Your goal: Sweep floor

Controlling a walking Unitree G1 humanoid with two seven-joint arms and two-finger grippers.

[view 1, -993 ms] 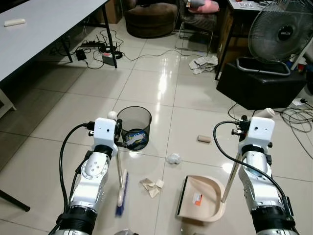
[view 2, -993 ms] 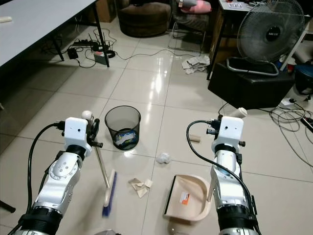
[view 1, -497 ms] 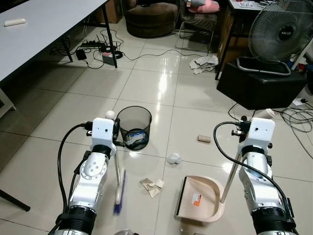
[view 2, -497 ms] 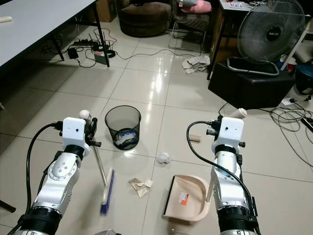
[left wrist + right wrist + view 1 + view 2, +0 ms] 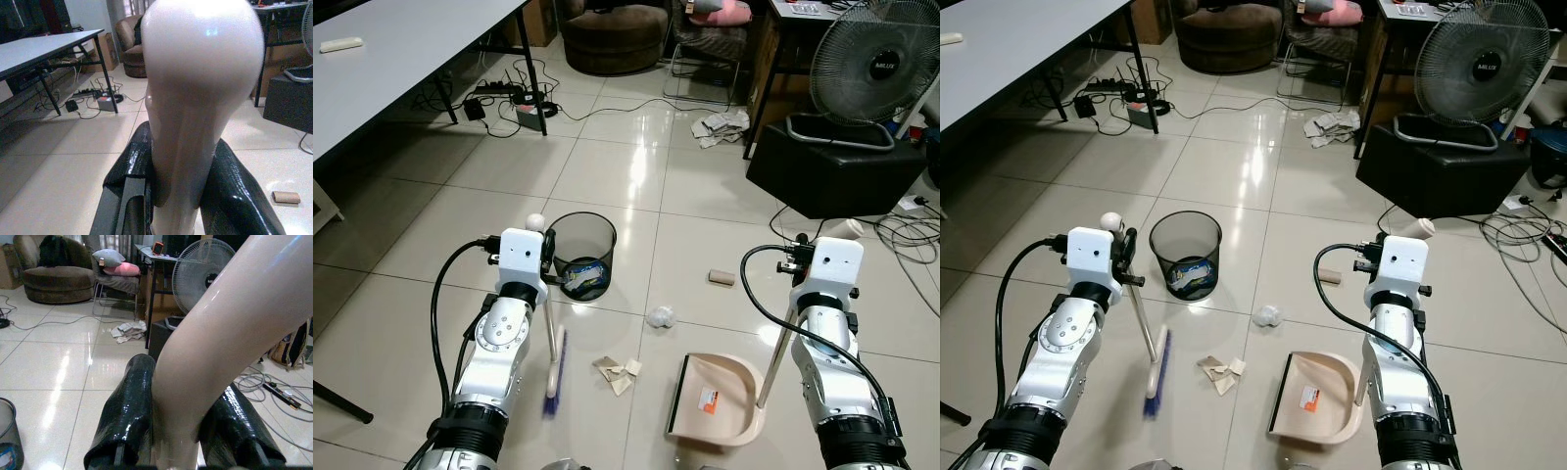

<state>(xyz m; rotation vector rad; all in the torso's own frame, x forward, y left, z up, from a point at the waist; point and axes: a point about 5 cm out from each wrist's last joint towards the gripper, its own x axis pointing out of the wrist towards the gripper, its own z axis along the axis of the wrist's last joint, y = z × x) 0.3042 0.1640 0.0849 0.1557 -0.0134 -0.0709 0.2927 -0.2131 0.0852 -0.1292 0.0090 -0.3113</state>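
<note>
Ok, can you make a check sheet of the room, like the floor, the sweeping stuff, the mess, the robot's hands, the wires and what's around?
Surface: glossy tiled floor.
Job's things: broom upright on the floor, dustpan resting on the floor to its right.
Clutter: torn paper scraps between broom and dustpan, crumpled paper ball, cardboard tube, more paper farther off.
Grippers: left tool shut on the broom, right tool shut on the dustpan handle.
Cables: power strip and wires under the table, wires at right.
Surroundings: bin, fan, table, sofa.
</note>
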